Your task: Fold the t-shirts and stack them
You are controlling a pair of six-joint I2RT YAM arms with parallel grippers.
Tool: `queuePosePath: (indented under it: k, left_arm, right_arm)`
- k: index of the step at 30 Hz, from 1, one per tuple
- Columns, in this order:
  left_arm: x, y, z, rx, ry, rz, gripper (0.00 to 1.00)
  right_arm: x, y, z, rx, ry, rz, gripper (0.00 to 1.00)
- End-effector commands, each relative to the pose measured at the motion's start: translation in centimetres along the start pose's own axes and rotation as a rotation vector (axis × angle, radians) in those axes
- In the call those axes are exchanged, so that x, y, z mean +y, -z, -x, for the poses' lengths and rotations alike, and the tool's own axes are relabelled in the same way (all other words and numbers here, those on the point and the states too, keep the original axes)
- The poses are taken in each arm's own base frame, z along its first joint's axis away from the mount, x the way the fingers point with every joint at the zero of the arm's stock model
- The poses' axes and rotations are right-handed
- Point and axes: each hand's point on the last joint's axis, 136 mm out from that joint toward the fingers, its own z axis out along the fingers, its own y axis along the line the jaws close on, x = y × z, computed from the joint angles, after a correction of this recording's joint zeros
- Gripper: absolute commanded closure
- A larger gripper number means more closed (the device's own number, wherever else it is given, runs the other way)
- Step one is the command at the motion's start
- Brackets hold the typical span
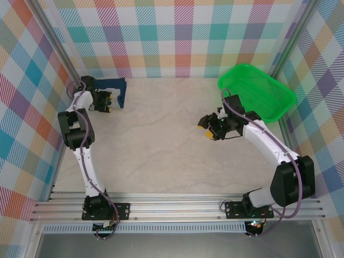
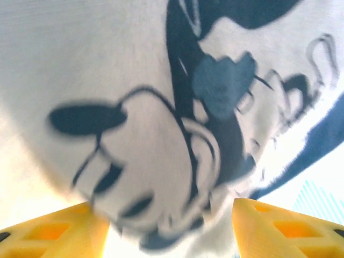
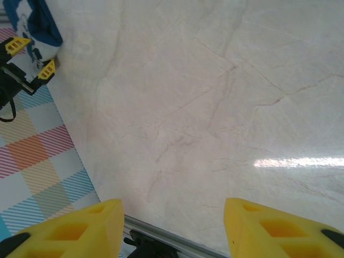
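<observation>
One shirt (image 1: pixel 113 84) is parked in the far-left bench (image 1: pixel 161 140) corner, probably as stack base; both jaws are spread wide, nothing gripped.

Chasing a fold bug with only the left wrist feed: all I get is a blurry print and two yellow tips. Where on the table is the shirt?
Observer: The t-shirt is in the far-left corner of the table, just beyond the left pincer.
Operator: Is the right arm near it?
Observer: No. The right pincer is over bare tabletop right of centre, jaws apart with nothing between them.
Operator: Anything else out there?
Observer: A green basket in the far-right corner, just beyond the right arm's wrist.
</observation>
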Motion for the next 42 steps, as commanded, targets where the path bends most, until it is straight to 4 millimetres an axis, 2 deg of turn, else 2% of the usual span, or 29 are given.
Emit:
queuePosePath:
  k: [1, 2, 4, 6, 8, 12, 17, 20, 23, 26, 28, 31, 32, 33, 34, 35, 38, 40, 42]
  left_arm:
    - [-4.0, 7.3, -1.3, -0.090, -0.082, -0.106, 0.39]
    - [-4.5, 7.5, -1.5, -0.087, -0.084, -0.130, 0.42]
    - [-5.2, 6.9, -1.6, -0.063, -0.098, -0.156, 0.58]
    - [-5.3, 5.2, -1.7, -0.026, -0.113, -0.155, 0.77]
    - [-5.2, 3.1, -1.9, 0.020, -0.112, -0.151, 0.83]
    - [-3.8, -0.5, -2.4, 0.073, -0.113, -0.117, 0.84]
    - [-2.4, -3.2, -4.0, 0.131, -0.148, -0.083, 0.83]
    - [-0.5, -4.0, -4.5, 0.141, -0.175, -0.023, 0.83]
    - [0.7, -3.5, -4.1, 0.107, -0.198, 0.010, 0.83]
    - [-0.3, -1.6, -3.8, 0.063, -0.246, -0.002, 0.79]
    - [-1.6, 0.1, -3.7, 0.031, -0.278, -0.028, 0.72]
    - [-4.0, 4.1, -4.0, -0.026, -0.333, -0.089, 0.56]
    - [-4.9, 6.1, -4.3, -0.056, -0.367, -0.112, 0.50]
    - [-5.4, 8.4, -4.6, -0.094, -0.406, -0.129, 0.41]
    - [-5.7, 10.3, -4.9, -0.131, -0.447, -0.144, 0.10]
    - [-6.1, 12.9, -5.5, -0.174, -0.491, -0.170, 0.00]
    - [-5.0, 19.4, -6.8, -0.286, -0.579, -0.209, 0.00]
    - [-2.9, 23.1, -7.2, -0.364, -0.598, -0.206, 0.00]
    - [-0.7, 25.6, -7.7, -0.421, -0.616, -0.203, 0.00]
  right_arm:
    - [2.1, 0.6, 1.2, -0.027, 0.077, 0.059, 0.48]
    - [2.1, 0.5, 1.2, -0.020, 0.073, 0.063, 0.48]
    - [2.0, 0.1, 1.1, -0.010, 0.069, 0.071, 0.49]
    - [1.9, 0.0, 1.1, -0.003, 0.062, 0.073, 0.50]
    - [1.7, -0.1, 0.9, 0.003, 0.059, 0.068, 0.51]
    - [1.2, 0.4, 0.5, -0.004, 0.055, 0.064, 0.51]
    - [0.5, 0.7, 0.1, -0.010, 0.041, 0.054, 0.51]
    - [0.2, 0.6, 0.0, -0.009, 0.032, 0.049, 0.51]
    - [0.2, 0.7, 0.1, -0.014, 0.029, 0.051, 0.51]
    - [0.5, 0.9, 0.2, -0.020, 0.039, 0.058, 0.51]
    - [0.6, 1.0, 0.3, -0.025, 0.047, 0.061, 0.51]
    - [1.0, 1.4, 0.6, -0.050, 0.083, 0.066, 0.50]
    - [1.3, 1.9, 0.9, -0.074, 0.108, 0.070, 0.48]
    - [1.6, 2.6, 1.3, -0.108, 0.141, 0.074, 0.43]
    - [1.9, 3.2, 1.7, -0.142, 0.174, 0.078, 0.23]
    - [2.4, 4.2, 2.1, -0.184, 0.219, 0.094, 0.00]
    - [3.6, 7.0, 3.0, -0.288, 0.296, 0.145, 0.00]
    - [4.6, 8.8, 3.4, -0.351, 0.320, 0.200, 0.00]
    - [5.3, 10.6, 3.7, -0.407, 0.326, 0.237, 0.00]
